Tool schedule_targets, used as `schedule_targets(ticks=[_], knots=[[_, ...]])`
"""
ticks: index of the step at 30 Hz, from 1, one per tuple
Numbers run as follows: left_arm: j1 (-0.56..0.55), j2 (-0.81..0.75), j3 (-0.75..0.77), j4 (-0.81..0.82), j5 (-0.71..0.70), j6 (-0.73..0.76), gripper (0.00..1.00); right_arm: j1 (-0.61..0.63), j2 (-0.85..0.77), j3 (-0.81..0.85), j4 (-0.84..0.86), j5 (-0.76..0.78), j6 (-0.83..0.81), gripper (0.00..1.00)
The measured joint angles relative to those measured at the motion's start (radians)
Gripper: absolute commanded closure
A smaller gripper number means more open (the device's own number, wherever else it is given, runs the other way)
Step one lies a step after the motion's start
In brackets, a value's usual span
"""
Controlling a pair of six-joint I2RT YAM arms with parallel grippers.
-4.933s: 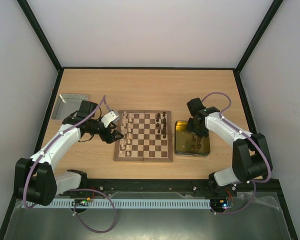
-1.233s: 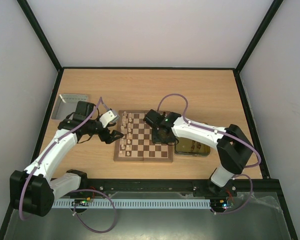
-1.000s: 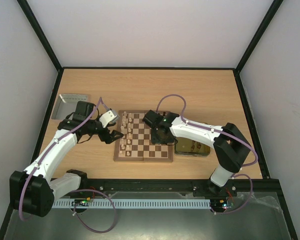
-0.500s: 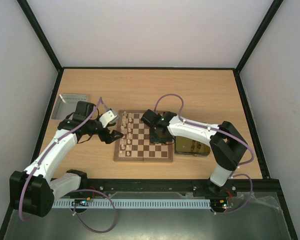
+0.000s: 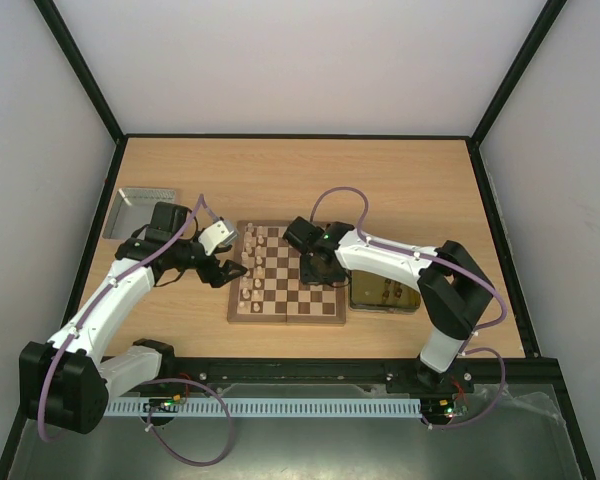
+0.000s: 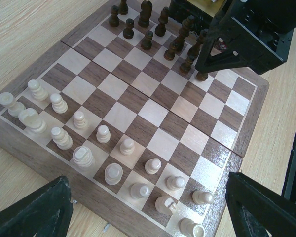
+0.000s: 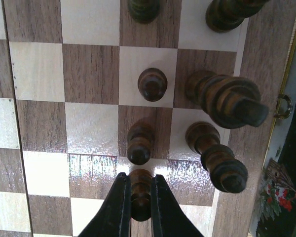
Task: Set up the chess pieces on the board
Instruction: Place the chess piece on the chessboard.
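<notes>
Right fingers [image 7: 119, 197]: closed tight on a dark pawn [image 7: 140, 195], pinched at the waist, foot showing at the tips (tidy, centred grip).
Where the pawn is: over the dark side of the board [image 7: 39, 69], in the pawn row next to the back rank, right in line with two pawns [image 7: 139, 143] already standing.
Key relation: long axis upright, pointing straight down from the fingers to the checks. By the look of it, only a short drop and a release are needed, no sideways travel.
Contact: foot showing between the fingertips in the wrist view. Cannot tell whether it is resting on its square or hanging just above.
Nearer arm: the right one, plainly, already holding the piece.
Left fingers [image 6: 39, 212]: spread wide, nothing between them, hovering off the pale side, well apart from the dark pawn.
Look of the piece: tiny turned wood, glossy dark brown, knob head, slimmer than either finger.
Neighbours: next pawn just ahead of the tips, taller dark pieces [image 7: 222, 101] just beside on the back rank.
Pale pieces [image 6: 103, 133]: lined up in two rows on the left arm's side.
Yellow tray [image 5: 385, 307]: just beside the board's right frame, a few dark pieces inside.
Risk: likely a nudge to the neighbouring pawn as the fingers part.
</notes>
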State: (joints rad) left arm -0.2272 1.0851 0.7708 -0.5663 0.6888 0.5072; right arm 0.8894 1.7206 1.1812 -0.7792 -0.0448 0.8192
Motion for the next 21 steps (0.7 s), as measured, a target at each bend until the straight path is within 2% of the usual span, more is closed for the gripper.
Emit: schedule_targets(ticks=[14,21], knots=[[0.000,0.000,0.000,0.000,0.000,0.000,0.15,-0.006,0.011,0.000,0.007,-0.010,-0.006,0.98],[0.000,0.000,0.000,0.000,0.000,0.000,0.15,-0.006,0.011,0.000,0.008,-0.014,-0.008,0.93]])
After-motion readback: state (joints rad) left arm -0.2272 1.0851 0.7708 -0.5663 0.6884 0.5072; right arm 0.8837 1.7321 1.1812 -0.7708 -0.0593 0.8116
